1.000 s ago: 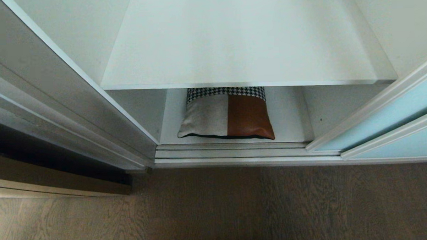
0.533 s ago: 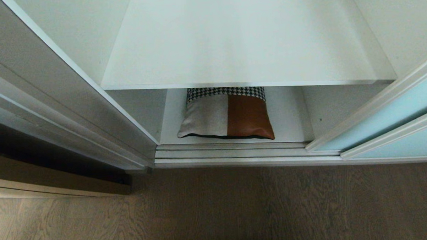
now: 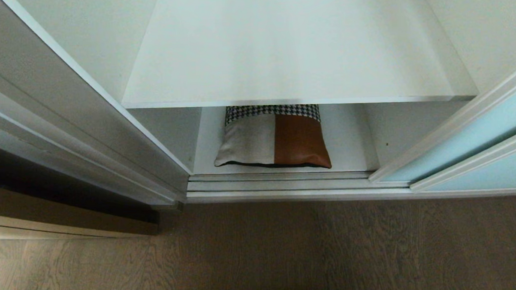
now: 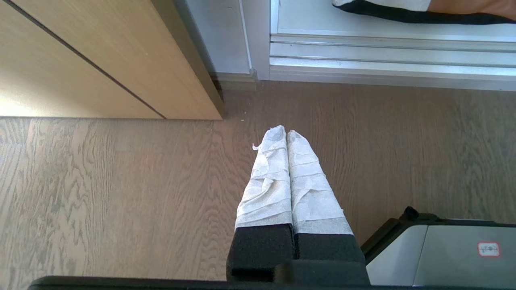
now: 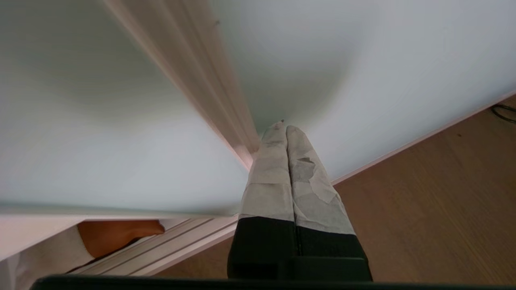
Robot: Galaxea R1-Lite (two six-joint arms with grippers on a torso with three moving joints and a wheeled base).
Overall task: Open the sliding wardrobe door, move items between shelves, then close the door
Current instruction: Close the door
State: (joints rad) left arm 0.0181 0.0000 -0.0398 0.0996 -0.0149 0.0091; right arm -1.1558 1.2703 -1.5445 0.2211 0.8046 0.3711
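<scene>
I see the sliding door (image 3: 468, 144) right of the opening, the cushion (image 3: 273, 138) on the bottom shelf (image 3: 348, 146). My right gripper (image 5: 285, 128), jaws shut, empty, tips against the door; left gripper (image 4: 286, 133) shut above floor (image 4: 121, 193).

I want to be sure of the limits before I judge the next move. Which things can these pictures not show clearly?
- Cushion: head view, rear part hidden under the upper shelf.
- Sliding wardrobe door: head view, cut off by the picture's right edge.
- Right gripper: right wrist view, fingertips at the door's frame; whether they touch it is unclear.
- Both grippers: outside the head view. The left gripper hangs over the floor.
</scene>
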